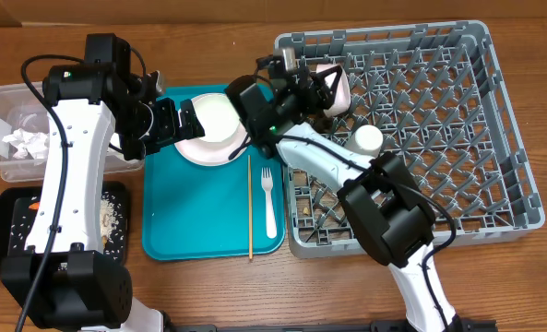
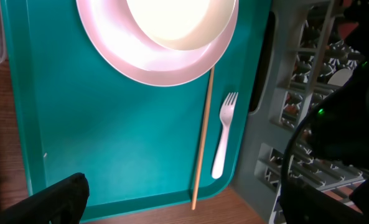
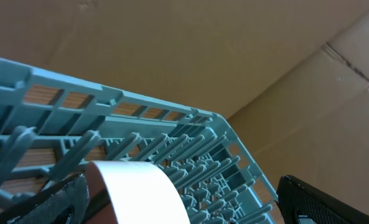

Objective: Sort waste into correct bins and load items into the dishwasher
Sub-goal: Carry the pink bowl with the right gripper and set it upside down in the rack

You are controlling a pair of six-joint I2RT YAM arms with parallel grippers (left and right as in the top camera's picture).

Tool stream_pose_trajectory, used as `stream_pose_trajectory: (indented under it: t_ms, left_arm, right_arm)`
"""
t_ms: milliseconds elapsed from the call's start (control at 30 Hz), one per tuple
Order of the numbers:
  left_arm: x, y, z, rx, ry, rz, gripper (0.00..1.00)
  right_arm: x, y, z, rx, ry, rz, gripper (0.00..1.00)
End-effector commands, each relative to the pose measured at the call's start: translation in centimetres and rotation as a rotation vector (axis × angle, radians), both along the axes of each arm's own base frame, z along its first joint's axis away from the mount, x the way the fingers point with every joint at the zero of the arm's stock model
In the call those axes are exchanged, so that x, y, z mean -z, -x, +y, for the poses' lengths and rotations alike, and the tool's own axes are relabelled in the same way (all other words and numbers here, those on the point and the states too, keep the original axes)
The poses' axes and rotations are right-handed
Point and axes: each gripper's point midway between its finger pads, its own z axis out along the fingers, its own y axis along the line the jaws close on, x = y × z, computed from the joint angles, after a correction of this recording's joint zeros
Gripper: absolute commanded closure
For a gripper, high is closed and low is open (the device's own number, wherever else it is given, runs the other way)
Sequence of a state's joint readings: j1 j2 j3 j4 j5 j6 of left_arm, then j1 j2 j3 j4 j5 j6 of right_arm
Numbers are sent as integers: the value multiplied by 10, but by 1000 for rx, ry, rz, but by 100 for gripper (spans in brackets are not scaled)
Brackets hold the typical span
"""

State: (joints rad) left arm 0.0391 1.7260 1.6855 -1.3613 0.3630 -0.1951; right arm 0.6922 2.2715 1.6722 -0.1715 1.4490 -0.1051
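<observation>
Bowl (image 3: 140, 186) sits in the dishwasher (image 1: 457, 129); the right gripper (image 1: 317, 85), spread wide, should back straight off without nudging it. Left gripper (image 1: 173, 122) hangs open.

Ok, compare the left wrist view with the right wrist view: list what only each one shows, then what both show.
Only the left wrist view: a flat teal plastic tray carrying a round pale pink plate with a pale round bowl on it, a white plastic fork and a thin wooden stick lying beside the fork.
Only the right wrist view: a pale curved bowl rim close to the camera, and brown cardboard behind.
Both: the grey plastic lattice dish rack, its edge beside the tray in the left wrist view, its pegs filling the right wrist view.
</observation>
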Motion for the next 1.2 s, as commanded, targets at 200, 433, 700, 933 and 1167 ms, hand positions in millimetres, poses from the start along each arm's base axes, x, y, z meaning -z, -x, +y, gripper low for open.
stream_pose_trajectory:
  t_ms: [200,433,700,933,1167]
  left_arm:
    - [-6,-3,-1,19,-7,-28,0]
    - [-6,-3,-1,19,-7,-28,0]
    - [-6,-3,-1,19,-7,-28,0]
    - [-6,-3,-1,19,-7,-28,0]
    - [-6,-3,-1,19,-7,-28,0]
  right_arm:
    - [-17,4,27,-112,-44,29,0]
    - [-65,9,27,-177,-149,-13,0]
    - [-75,28,20,-285,-506,72,0]
    - [-42,37,-16,-205,-935,250,36]
    - [-16,33,-39,-211,-1240,433,51]
